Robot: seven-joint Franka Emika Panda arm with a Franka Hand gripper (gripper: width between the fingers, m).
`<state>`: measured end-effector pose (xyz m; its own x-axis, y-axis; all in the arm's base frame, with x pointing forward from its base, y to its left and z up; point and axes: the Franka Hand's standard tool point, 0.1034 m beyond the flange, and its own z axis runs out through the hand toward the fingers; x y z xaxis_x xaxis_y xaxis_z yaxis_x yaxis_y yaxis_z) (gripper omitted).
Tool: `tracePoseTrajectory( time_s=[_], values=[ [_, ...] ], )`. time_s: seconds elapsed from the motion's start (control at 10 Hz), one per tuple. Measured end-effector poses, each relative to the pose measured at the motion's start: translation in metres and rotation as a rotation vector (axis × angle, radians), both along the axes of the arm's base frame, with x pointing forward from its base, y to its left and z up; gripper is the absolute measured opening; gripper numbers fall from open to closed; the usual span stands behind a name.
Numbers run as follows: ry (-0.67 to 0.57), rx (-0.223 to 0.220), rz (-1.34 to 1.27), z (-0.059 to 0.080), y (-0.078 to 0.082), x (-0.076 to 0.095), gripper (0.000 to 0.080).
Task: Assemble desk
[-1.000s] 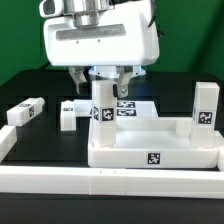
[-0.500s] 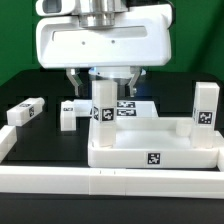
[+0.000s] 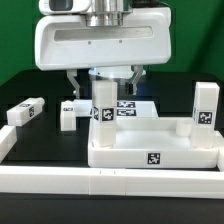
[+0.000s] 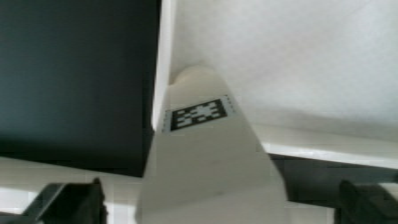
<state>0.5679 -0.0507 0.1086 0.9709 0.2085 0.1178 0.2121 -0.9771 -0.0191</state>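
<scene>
The tabletop lies rim-up. It is the biggest risk, because nothing visibly pins it, so a sideways shove on a leg could slide it.

The claw hangs over the tabletop's corner on the exterior view's left. Its jaws are spread wide and pinch nothing, with one finger either side of the upright leg. In the wrist view that leg rises roughly midway between the fingers. If the claw closes off-centre, one pad would land first and could tip the leg or twist it in its seat. Whether it is fully seated, I cannot tell.

A second leg stands at the tabletop's near corner on the exterior view's right, and a jolt could loosen it.

Beside the tabletop, on the exterior view's left, lie the near loose leg and the far loose leg — both could roll if bumped.
</scene>
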Motion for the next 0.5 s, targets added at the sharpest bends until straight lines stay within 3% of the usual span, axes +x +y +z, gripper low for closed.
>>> tracePoseTrajectory(
  time_s=[0.1,0.3,0.4,0.5],
  values=[
    [-0.001,-0.001,0.019,-0.0001,-0.0001,0.0,0.0649],
    [0.0,-0.001,0.018,-0.0006,-0.0001,-0.0003,0.0369],
    [0.0,-0.002,0.016,-0.0008,-0.0011,-0.0004,0.0288],
    [0.001,-0.002,0.016,-0.0009,-0.0013,-0.0004,0.0288]
  ],
)
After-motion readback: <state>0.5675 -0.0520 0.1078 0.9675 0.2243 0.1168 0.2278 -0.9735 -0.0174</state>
